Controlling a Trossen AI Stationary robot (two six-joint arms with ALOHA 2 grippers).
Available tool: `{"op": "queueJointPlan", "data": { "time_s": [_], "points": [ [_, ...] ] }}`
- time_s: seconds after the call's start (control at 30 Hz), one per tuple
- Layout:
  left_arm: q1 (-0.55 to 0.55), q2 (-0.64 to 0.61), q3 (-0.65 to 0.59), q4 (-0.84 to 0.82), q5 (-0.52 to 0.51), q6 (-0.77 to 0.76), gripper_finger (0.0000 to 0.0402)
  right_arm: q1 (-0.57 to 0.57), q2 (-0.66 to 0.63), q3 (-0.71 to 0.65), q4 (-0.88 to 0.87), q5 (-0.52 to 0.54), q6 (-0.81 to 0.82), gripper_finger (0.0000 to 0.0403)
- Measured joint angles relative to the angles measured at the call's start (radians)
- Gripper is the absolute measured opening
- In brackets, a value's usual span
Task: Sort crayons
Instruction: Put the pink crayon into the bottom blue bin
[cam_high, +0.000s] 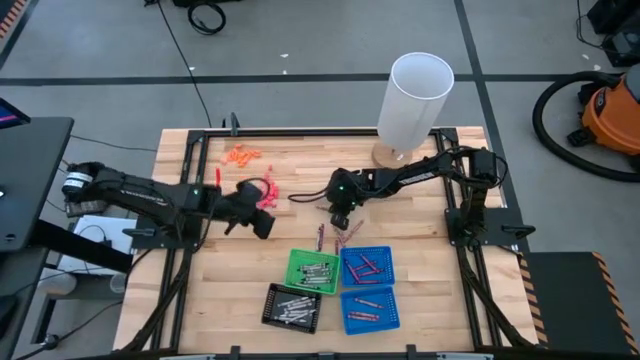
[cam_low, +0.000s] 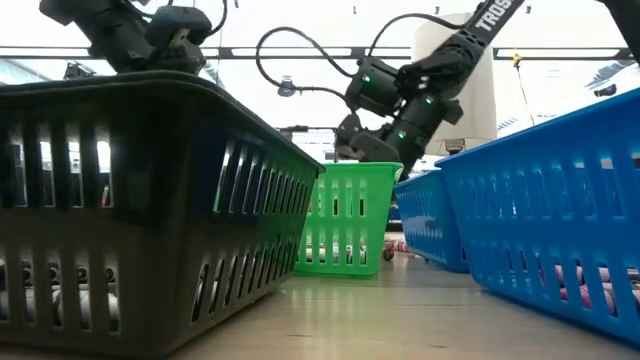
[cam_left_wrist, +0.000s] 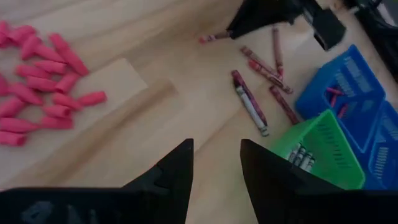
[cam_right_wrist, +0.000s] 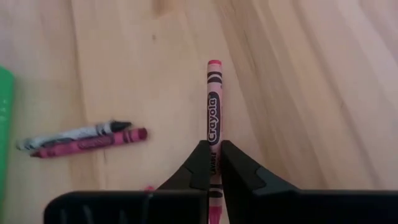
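Note:
Several maroon crayons (cam_left_wrist: 267, 70) and a grey one (cam_left_wrist: 254, 112) lie loose on the wooden table (cam_high: 230, 290) just beyond the trays. My right gripper (cam_right_wrist: 213, 163) (cam_high: 340, 218) hovers over them, shut on a maroon crayon (cam_right_wrist: 214, 106). My left gripper (cam_left_wrist: 216, 167) (cam_high: 262, 224) is open in the air beside the coral-pink bits (cam_left_wrist: 43, 74), nothing between its fingers. The green tray (cam_high: 313, 270) and black tray (cam_high: 291, 305) hold grey crayons; the two blue trays (cam_high: 367, 265) (cam_high: 368, 308) hold maroon ones. My right gripper pinches the maroon crayon between its two fingertips, on the wrapper near one end (cam_right_wrist: 214, 149). The fingers slant down and the crayon runs on ahead of them in line with them, its far tip (cam_right_wrist: 214, 65) free. Whether it is clear of the table, I cannot tell.
A tall white cylinder (cam_high: 415, 100) stands at the far edge behind the right arm. Tiny orange bits (cam_high: 241, 155) lie at the far left. Bare wood stretches to the left of the trays.

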Motion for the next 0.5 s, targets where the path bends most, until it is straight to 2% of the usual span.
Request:
{"op": "queueJointPlan", "data": {
  "time_s": [0.1, 0.33, 0.5],
  "points": [
    [-0.064, 0.0, -0.025, 0.087, -0.039, 0.026, 0.0142, 0.0, 0.0, 0.048, -0.064, -0.001, 0.0, 0.0027],
    [-0.159, -0.022, -0.03, 0.319, -0.059, 0.228, 0.0142, 0.038, -0.001, 0.181, -0.168, 0.048, 0.105, 0.0027],
    [-0.223, -0.091, -0.03, 0.338, -0.059, 0.308, 0.0142, 0.098, -0.002, 0.334, -0.387, 0.047, 0.153, 0.0028]
  ]
}}
